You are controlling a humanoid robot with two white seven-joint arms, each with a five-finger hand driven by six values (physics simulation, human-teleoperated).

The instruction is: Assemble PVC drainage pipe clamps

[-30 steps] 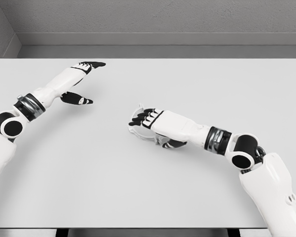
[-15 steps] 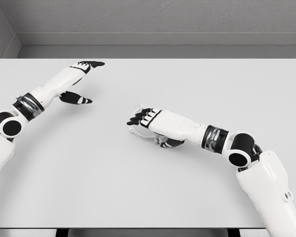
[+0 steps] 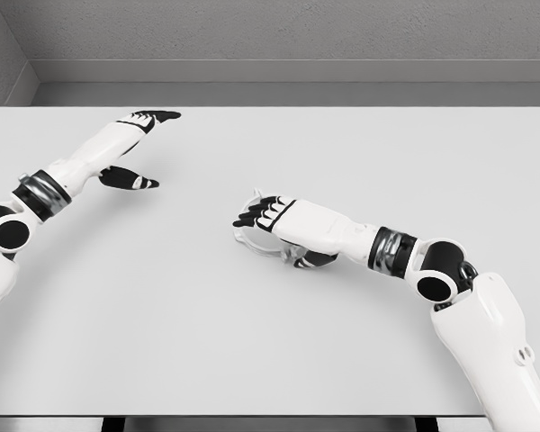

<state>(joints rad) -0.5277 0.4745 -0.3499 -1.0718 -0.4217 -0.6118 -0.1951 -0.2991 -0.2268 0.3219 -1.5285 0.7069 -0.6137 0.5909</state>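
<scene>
A thin white pipe clamp (image 3: 249, 241) lies on the white table (image 3: 270, 342) near the middle, mostly hidden under my right hand (image 3: 268, 227). That hand's black-tipped fingers curl over the clamp and its thumb shows below at the right. My left hand (image 3: 137, 144) hovers over the table's far left, fingers stretched out and thumb spread apart, holding nothing.
The table's back edge stops short of a grey wall (image 3: 279, 36). The table's front edge runs along the bottom of the view.
My left arm has drawn back a little toward the left. The right hand has stayed on the clamp, barely shifting.
</scene>
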